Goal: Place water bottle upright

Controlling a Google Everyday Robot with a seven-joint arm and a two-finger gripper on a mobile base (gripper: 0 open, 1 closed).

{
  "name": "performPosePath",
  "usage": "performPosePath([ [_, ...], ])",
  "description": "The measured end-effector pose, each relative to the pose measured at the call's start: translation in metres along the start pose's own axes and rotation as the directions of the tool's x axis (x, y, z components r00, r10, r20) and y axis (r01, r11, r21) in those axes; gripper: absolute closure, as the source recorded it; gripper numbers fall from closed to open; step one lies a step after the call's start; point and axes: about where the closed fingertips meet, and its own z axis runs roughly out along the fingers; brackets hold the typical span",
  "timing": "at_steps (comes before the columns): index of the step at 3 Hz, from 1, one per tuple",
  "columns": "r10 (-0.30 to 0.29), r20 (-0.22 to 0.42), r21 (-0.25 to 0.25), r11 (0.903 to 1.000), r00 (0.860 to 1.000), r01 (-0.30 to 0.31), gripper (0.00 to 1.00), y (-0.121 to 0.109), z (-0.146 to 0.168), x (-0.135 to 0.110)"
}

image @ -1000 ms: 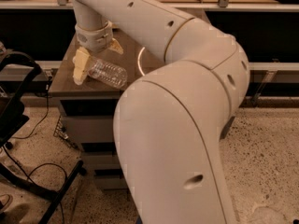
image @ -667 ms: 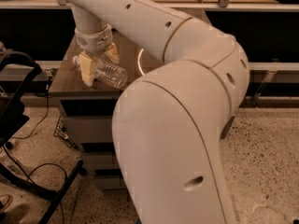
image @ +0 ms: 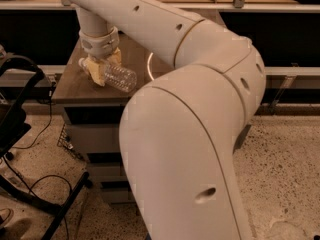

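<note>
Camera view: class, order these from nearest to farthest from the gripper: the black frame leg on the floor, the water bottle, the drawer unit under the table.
The gripper is over the left part of the table.
1. water bottle: on its side on the table, right at the gripper.
2. drawer unit: below the tabletop.
3. black frame leg: on the floor, lower left.

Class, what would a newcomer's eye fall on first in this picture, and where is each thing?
The bulky cream-white robot arm fills the centre and right of the view. At upper left its pincer sits at the cap end of a small clear ribbed plastic water bottle, which lies on its side on the dark brown wooden table top.
</note>
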Motion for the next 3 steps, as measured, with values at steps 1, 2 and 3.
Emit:
performPosePath([
  [1,0.0,0.003,0.0,1.0,1.0,0.0,1.0,0.0,0.0,-0.001],
  [2,0.005,0.026,-0.001,1.0,1.0,-0.005,1.0,-0.002,-0.007,-0.001],
  [3,0.031,0.128,-0.007,0.9995,0.991,-0.031,1.0,-0.012,-0.038,0.0],
])
